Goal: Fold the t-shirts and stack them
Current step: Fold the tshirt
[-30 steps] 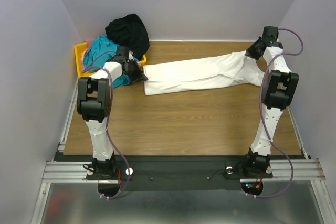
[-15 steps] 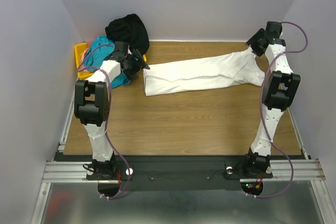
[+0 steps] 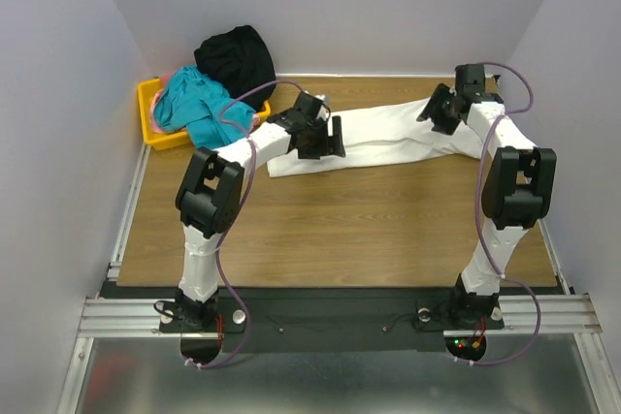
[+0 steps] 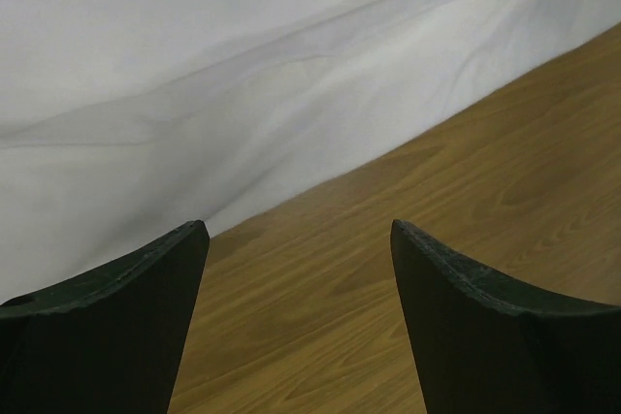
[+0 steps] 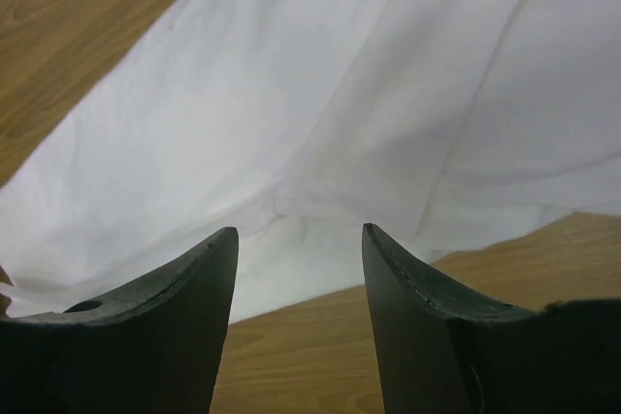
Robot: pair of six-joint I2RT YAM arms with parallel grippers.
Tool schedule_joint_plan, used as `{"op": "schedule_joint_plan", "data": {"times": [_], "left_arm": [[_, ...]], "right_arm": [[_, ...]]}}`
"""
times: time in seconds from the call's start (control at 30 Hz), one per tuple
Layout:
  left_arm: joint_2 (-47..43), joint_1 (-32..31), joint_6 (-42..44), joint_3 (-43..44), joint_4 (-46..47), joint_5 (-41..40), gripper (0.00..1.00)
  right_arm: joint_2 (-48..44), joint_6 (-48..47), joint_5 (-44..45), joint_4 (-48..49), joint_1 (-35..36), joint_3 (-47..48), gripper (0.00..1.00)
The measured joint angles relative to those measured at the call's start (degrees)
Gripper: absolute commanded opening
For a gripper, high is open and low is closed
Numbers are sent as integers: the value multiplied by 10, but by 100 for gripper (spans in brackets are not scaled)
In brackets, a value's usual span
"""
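A white t-shirt (image 3: pixel 388 133) lies stretched in a long band across the back of the wooden table (image 3: pixel 340 220). My left gripper (image 3: pixel 328 136) hangs open over the shirt's left part. In the left wrist view the left gripper (image 4: pixel 299 232) frames bare wood, with the white t-shirt's (image 4: pixel 243 75) edge just beyond its fingertips. My right gripper (image 3: pixel 435 110) stands open above the shirt's right part. The right wrist view shows the right gripper (image 5: pixel 299 232) with nothing between its fingers, over the white t-shirt's (image 5: pixel 340 113) hem.
A yellow bin (image 3: pixel 147 115) sits at the back left, holding a teal garment (image 3: pixel 190 106), a black garment (image 3: pixel 236 58) and a bit of pink cloth. Grey walls close in the table at the left, back and right.
Both grippers have opened and let go of the shirt's ends. The left arm swung right from the bin to over the shirt. The right arm moved left and inward.
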Motion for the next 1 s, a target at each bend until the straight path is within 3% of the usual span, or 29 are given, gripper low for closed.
{"op": "schedule_joint_plan", "data": {"times": [0.2,1.0], "left_arm": [[34,-10,16,-17,11,-3,88],[29,-5,29,-44,42,-16,89]], "right_arm": [[-3,-6,-3,-5,5,-42,59],[43,-16,34,-1,3,-43,54]]}}
